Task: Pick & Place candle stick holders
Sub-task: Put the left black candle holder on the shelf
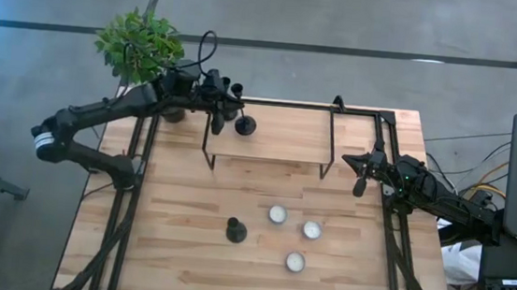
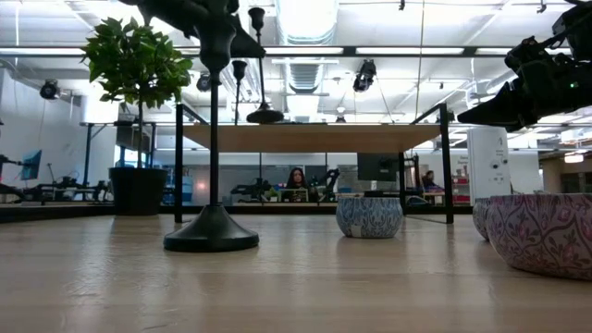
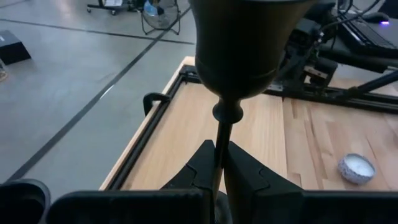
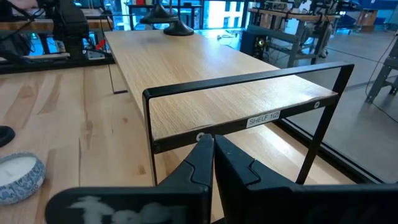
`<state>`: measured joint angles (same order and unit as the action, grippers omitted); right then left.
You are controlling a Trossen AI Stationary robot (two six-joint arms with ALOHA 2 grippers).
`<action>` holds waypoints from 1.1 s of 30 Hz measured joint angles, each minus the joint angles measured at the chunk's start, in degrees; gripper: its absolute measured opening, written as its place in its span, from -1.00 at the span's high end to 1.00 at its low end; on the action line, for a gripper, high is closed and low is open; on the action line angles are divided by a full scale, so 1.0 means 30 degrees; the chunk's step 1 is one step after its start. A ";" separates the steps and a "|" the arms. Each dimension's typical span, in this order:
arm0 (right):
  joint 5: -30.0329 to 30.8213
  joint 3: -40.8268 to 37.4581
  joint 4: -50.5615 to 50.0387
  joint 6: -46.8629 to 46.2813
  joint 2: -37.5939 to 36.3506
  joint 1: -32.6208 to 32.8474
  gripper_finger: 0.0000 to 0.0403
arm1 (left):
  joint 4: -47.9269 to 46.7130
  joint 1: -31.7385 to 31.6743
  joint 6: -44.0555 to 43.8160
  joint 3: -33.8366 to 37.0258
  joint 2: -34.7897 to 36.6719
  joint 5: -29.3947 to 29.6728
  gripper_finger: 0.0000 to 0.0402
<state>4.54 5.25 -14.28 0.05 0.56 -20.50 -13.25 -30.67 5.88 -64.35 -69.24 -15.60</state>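
You had the left gripper (image 1: 218,93) clenched on the thin stem of a black candlestick (image 3: 244,50) at the upper left of the high view, at the left end of the raised shelf (image 1: 278,133). In the left wrist view the stem ran straight up between the jaws, with the flared bell of the piece filling the top of the frame; I judged that grip on the narrow stem to be the sensible one, since the wide base would not fit between the jaws. Whether it was just touching the shelf or apart from it, I could not tell.

A second candlestick (image 1: 245,123) stood upright on the shelf, just beside the left gripper, so that looked like the destination. A third one (image 1: 235,230) waited on the desk (image 1: 183,251) at lower centre of the high view, well apart from the shelf; in the low view it showed a dark, smooth, dull-sheened body with a round spreading foot and a slim shaft.

Near it to the right, three tealight cups (image 1: 277,214) sat in a loose triangle: low, round, pale on top, with a patterned wall seen from desk height, pink-purple on the nearest one.

The shelf was a light wood board on a thin black metal frame; the desk was pale butcher-block planks.

Your right gripper (image 1: 361,177) hung at the shelf's right end with its jaws pressed together on nothing, waiting. A leafy potted plant (image 1: 141,43) stood at the upper left corner.
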 joint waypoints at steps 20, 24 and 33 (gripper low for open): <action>0.0000 0.0002 -0.0002 -0.0003 0.0000 0.0001 0.96 | 0.0078 -0.0761 0.0407 0.0640 -0.0133 -0.0169 0.90; 0.0000 0.0001 0.0005 0.0000 0.0000 0.0003 0.96 | 0.0056 -0.0783 0.0495 0.0640 -0.0336 -0.0514 0.90; 0.0000 0.0001 -0.0002 0.0000 0.0000 0.0003 0.96 | -0.0075 -0.0841 0.0492 0.0640 -0.0494 -0.0512 0.90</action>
<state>4.54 5.26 -14.28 0.05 0.56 -20.49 -13.47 -33.19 7.35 -62.43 -70.72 -17.14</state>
